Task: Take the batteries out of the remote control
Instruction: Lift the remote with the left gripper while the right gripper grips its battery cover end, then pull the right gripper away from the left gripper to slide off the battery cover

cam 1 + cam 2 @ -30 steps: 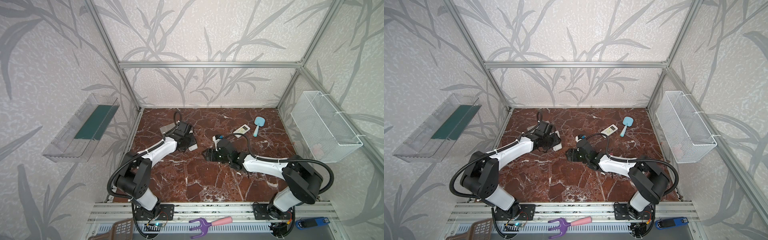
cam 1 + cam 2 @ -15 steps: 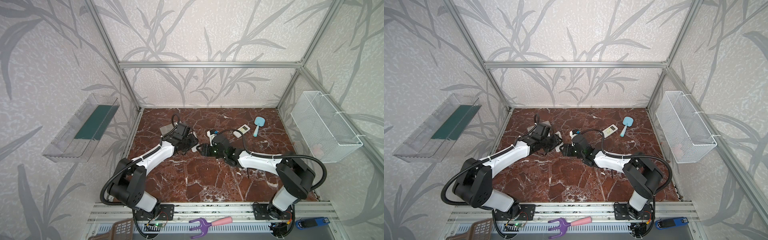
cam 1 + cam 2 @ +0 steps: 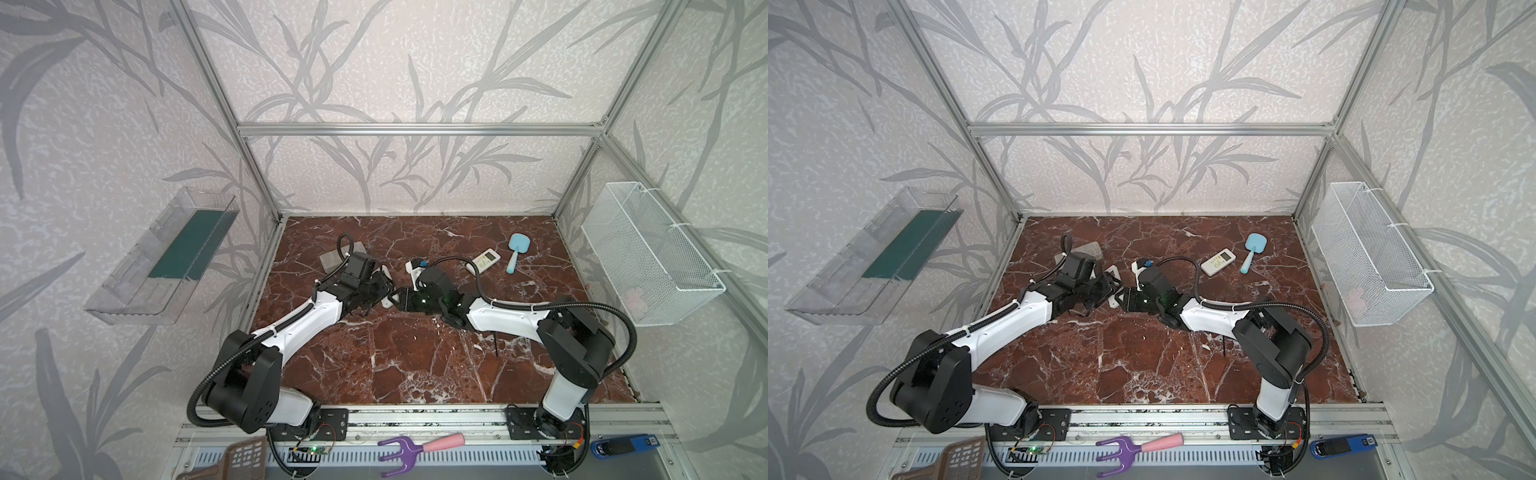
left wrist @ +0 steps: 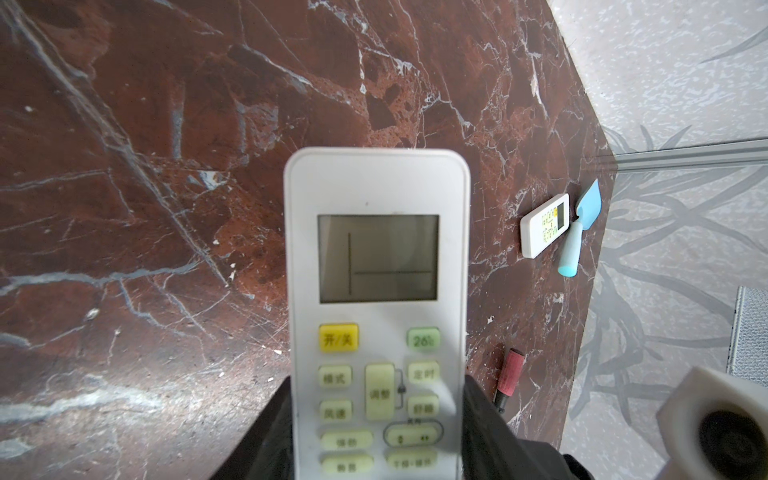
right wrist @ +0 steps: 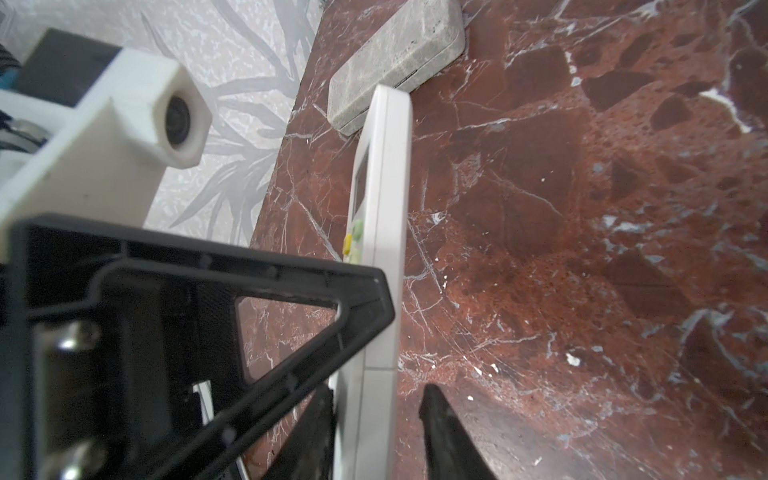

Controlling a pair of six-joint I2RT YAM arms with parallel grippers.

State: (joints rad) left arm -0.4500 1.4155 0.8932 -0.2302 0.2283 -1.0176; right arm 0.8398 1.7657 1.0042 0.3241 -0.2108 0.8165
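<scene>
Remote (image 4: 376,257) held above the table (image 4: 166,166) by left gripper (image 4: 376,399), clamped on its sides; right gripper (image 5: 376,395) straddles its edge, not quite closed. Batteries unseen (presumably inside): unloading seemingly not begun.

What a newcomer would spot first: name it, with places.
Left of centre on the red marble table, the left gripper holds a white remote up on edge while the right gripper straddles its end. A second remote and a light blue tool lie back right.
</scene>
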